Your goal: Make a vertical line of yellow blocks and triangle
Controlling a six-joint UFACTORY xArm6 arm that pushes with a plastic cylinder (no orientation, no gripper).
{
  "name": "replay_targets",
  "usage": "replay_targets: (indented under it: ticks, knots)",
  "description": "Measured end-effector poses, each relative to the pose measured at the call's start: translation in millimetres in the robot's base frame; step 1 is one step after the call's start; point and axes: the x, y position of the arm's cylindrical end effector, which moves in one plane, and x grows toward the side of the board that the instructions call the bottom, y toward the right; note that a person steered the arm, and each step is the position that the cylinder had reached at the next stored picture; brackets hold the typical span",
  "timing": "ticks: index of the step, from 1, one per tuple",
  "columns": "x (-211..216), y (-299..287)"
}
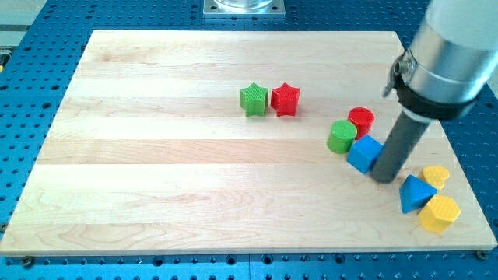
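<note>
My tip (383, 177) rests on the board at the view's right, touching the right side of a blue cube (363, 153). A blue triangle (415, 194) lies just right and below the tip. A yellow heart-shaped block (436, 176) sits above and right of the triangle. A yellow hexagon-like block (440, 213) sits below and right of the triangle, touching it. The three form a tight cluster near the board's right edge.
A green cylinder (341, 136) and a red cylinder (360, 120) stand just upper left of the blue cube. A green star (254, 99) and a red star (285, 99) sit side by side at top centre. The wooden board (156, 179) lies on a blue perforated table.
</note>
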Motion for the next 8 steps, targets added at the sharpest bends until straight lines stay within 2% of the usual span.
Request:
replay_targets:
  ticks: [1, 2, 3, 4, 5, 6, 7, 8]
  knots:
    - [-57, 1]
    - [-67, 58]
    - [-33, 147]
    - [30, 144]
    - [36, 97]
    - [13, 61]
    - [-9, 66]
    - [20, 137]
